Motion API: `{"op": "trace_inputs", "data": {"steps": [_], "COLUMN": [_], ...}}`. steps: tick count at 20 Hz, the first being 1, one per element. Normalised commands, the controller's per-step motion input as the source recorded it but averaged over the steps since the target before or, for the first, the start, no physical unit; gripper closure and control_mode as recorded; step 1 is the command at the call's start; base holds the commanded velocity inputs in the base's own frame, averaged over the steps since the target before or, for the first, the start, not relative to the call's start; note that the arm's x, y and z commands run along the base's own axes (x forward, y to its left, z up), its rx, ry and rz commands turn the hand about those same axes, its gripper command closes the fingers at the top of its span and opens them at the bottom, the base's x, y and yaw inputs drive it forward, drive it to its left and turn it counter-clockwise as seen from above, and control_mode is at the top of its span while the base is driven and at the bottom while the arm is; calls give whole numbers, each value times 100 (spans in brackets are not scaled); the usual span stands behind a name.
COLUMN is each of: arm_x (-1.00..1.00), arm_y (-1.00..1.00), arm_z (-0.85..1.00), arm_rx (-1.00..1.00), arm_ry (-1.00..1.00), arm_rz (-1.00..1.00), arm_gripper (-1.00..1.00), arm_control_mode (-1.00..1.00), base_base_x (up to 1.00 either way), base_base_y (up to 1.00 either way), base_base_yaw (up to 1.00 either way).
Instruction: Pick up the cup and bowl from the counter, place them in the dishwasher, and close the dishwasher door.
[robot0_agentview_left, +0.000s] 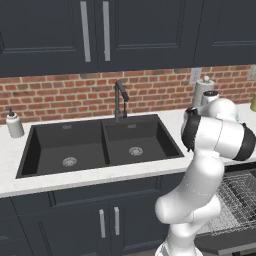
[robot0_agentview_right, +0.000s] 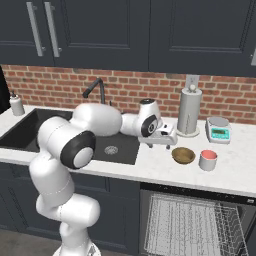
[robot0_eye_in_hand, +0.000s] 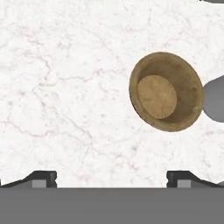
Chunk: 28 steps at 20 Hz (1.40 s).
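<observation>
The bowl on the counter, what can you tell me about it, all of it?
The bowl is small, round and tan-brown, wooden-looking, with a darker inner wall and a paler flat bottom. It is empty and stands upright on the white stone counter, between the sink and the red-topped cup, close beside the cup. Nothing grips it: the open gripper hovers just to its sink side.

Tan wooden bowl upright and empty on the white speckled tabletop, pale cup with red top just beside it, apart, dishwasher below with door down, wire rack showing.
</observation>
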Motion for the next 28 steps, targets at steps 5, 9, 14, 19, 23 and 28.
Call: {"op": "trace_inputs", "data": {"steps": [5, 9, 14, 19, 23, 28], "arm_x": [4, 0, 1, 10, 21, 17], "arm_y": [-21, -22, -4, 0, -1, -14], "arm_z": [-21, -27, -14, 0, 0, -4], "arm_rx": [-4, -2, 0, 0, 0, 0], "arm_ry": [-1, 0, 0, 0, 0, 0], "arm_rz": [0, 0, 0, 2, 5, 4], "arm_gripper": [-100, -100, -100, -100, -100, -100], "arm_control_mode": [-100, -100, -100, -100, -100, -100], "base_base_x": [0, 0, 0, 0, 0, 0], "base_base_y": [0, 0, 0, 0, 0, 0], "base_base_yaw": [0, 0, 0, 0, 0, 0]}}
